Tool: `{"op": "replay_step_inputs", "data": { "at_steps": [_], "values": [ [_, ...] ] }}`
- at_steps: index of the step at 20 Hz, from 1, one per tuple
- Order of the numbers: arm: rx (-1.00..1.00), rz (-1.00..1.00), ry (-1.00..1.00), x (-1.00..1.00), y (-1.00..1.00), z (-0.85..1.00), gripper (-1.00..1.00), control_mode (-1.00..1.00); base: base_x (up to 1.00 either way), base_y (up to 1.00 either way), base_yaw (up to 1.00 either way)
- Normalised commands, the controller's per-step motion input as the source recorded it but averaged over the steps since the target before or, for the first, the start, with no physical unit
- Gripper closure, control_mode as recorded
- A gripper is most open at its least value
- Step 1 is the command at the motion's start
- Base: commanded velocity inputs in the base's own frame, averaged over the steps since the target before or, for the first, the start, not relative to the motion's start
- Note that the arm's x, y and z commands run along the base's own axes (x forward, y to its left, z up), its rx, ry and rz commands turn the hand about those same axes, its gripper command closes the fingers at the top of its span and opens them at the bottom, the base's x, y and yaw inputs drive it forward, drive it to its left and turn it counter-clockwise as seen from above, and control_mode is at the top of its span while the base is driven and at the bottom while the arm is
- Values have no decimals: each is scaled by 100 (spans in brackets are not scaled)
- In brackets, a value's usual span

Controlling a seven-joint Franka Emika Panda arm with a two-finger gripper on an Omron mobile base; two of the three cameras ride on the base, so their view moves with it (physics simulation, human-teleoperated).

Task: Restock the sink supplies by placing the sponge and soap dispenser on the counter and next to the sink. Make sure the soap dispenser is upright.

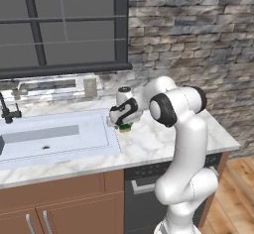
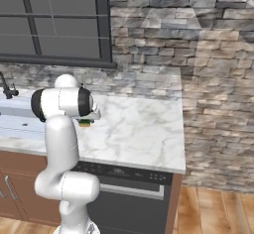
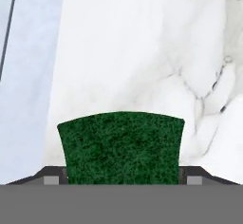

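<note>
Sponge (image 3: 121,147) sits on the marble surface (image 1: 163,139) just beside the sink (image 1: 54,139), between my gripper (image 1: 124,124) tips, which look parted around it. I'd lift straight up, so neither tip drags it.

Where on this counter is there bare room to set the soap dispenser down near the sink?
Bare marble counter runs from the sponge rightward to the stone wall and forward to the edge above the dishwasher. It is crowded right at the sink rim, where the pincer sits over the sponge.
</note>
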Motion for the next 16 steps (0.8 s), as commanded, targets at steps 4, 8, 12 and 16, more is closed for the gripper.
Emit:
{"op": "replay_step_inputs", "data": {
  "at_steps": [4, 8, 12, 16],
  "values": [
    [0, -15, -9, -1, 0, 9, -100, -100, 0, 0, 0],
    [0, -15, -8, -15, 0, 46, -100, -100, 0, 0, 0],
    [0, -14, -16, -42, 0, 64, -100, -100, 0, 0, 0],
    [3, -16, -17, -82, 0, 48, -100, -100, 0, 0, 0]
  ]
}}
